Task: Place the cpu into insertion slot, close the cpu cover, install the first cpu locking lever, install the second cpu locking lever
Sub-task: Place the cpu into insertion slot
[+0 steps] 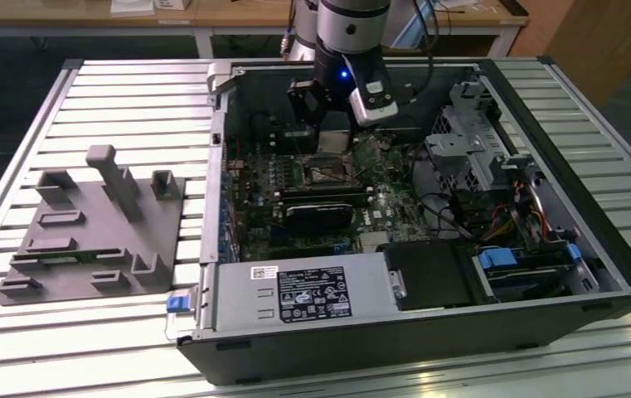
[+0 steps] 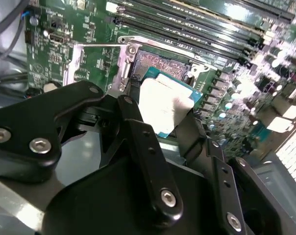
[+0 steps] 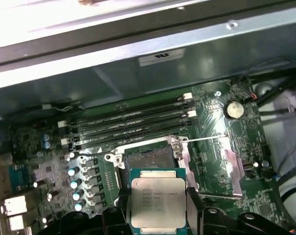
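My gripper (image 3: 158, 208) is shut on the cpu (image 3: 158, 200), a flat square chip with a pale metal top, gripped by two opposite edges. It hangs just above the motherboard, close beside the insertion slot (image 3: 148, 159), which lies bare and dark inside its silvery rim. The cpu cover (image 3: 230, 164) is folded open flat on the board on the slot's right side in the first wrist view, with thin wire levers along it. In the second wrist view the cpu (image 2: 165, 105) sits between black fingers (image 2: 133, 93) near the insertion slot (image 2: 162, 63). In the exterior view the gripper (image 1: 334, 137) is inside the open case, over the slot (image 1: 327, 170).
Long memory slots (image 3: 128, 122) run beside the socket. A black card (image 1: 321, 217) lies across the board closer to the front. The case walls (image 1: 218, 166), the drive cage (image 1: 464, 145) and cables hem the board in. A grey fixture (image 1: 94, 224) stands on the slatted table at the exterior view's left.
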